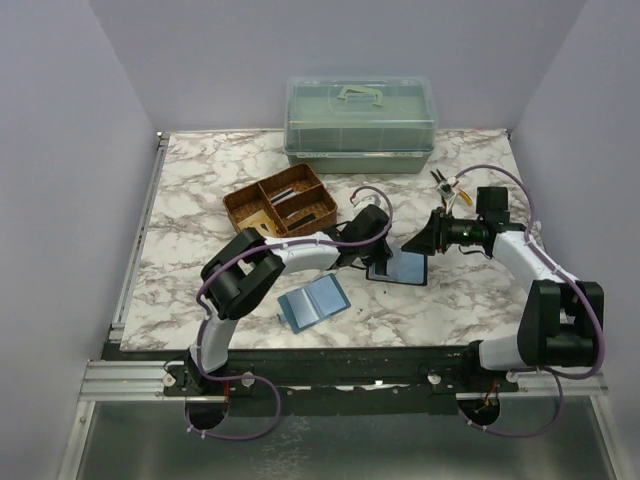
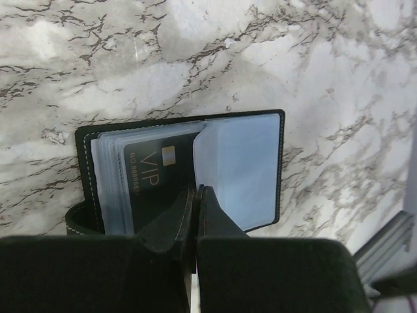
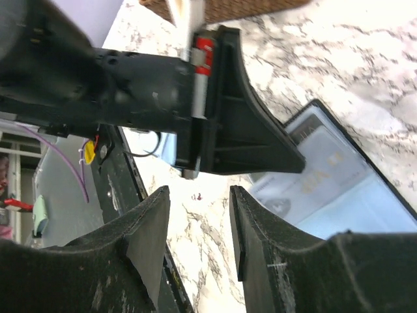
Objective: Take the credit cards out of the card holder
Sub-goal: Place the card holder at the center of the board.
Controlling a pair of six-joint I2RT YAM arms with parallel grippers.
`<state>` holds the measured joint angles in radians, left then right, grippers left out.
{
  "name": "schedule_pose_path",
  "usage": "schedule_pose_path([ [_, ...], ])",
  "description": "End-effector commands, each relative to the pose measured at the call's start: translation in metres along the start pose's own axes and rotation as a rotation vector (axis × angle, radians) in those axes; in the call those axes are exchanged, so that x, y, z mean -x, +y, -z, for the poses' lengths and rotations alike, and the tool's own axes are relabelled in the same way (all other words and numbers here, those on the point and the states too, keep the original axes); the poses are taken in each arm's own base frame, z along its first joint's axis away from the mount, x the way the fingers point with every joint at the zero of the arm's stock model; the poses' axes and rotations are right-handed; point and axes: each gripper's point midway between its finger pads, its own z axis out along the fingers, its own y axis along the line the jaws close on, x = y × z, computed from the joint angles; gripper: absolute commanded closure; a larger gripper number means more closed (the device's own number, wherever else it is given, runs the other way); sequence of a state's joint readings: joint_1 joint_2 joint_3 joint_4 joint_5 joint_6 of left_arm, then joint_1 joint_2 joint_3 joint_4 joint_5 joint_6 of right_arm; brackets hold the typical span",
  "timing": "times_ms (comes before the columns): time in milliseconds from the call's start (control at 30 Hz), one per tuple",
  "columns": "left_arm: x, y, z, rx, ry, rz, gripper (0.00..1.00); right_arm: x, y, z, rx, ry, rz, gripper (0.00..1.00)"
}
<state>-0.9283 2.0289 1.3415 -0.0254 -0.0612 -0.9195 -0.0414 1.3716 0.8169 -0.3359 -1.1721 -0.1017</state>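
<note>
The left gripper (image 2: 197, 190) is fully closed, its two fingers pressed together. Their tips rest on the open card holder (image 2: 242, 163) at its middle, where the clear sleeves meet. Whether a sleeve is pinched between them I cannot tell. Just past the tips, a black VIP card (image 2: 156, 166) lies in the stack of clear sleeves on one half of the holder. One sleeve stands partly lifted over the pale blue other half. The holder lies flat on the marble surface (image 2: 195, 59) with its inside up.

The right gripper (image 3: 200, 192) is about half open with nothing between its fingers. It hangs above the surface, aimed at the left gripper's black fingers, which cross just in front of it. The holder's blue inside shows beyond them.

From above, the holder (image 1: 408, 268) lies right of centre on the surface. The left gripper (image 1: 378, 262) is at its left edge and the right gripper (image 1: 410, 243) is just above its far side. A light-blue folder (image 1: 313, 302) lies flat nearer the arms, to the left. Further back a brown divided tray (image 1: 280, 207) stands, and behind it a clear lidded box (image 1: 360, 125) sits at the far edge.
</note>
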Motion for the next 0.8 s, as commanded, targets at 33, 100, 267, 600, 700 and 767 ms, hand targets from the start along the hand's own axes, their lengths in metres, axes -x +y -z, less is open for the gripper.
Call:
schedule_pose_path([
  [33,0.006,-0.012,0.007,-0.111,0.007,0.097,1.0,-0.01,-0.037,-0.003,-0.138,0.032,-0.096,0.52],
  [100,0.006,-0.012,0.007,-0.122,0.007,0.106,1.0,-0.015,-0.045,-0.003,-0.173,0.042,-0.12,0.49],
  [267,0.01,-0.017,0.008,-0.15,0.009,0.115,0.99,-0.028,-0.067,-0.006,-0.24,0.079,-0.207,0.46],
  [600,0.002,-0.013,0.01,-0.192,0.036,0.142,0.93,-0.039,-0.09,-0.015,-0.277,0.039,-0.47,0.43],
  [700,0.0,-0.014,0.011,-0.217,0.046,0.149,0.89,-0.038,-0.091,-0.013,-0.249,0.02,-0.497,0.41],
  [767,-0.001,-0.015,0.011,-0.239,0.055,0.15,0.86,-0.042,-0.094,-0.012,-0.234,0.023,-0.526,0.41],
])
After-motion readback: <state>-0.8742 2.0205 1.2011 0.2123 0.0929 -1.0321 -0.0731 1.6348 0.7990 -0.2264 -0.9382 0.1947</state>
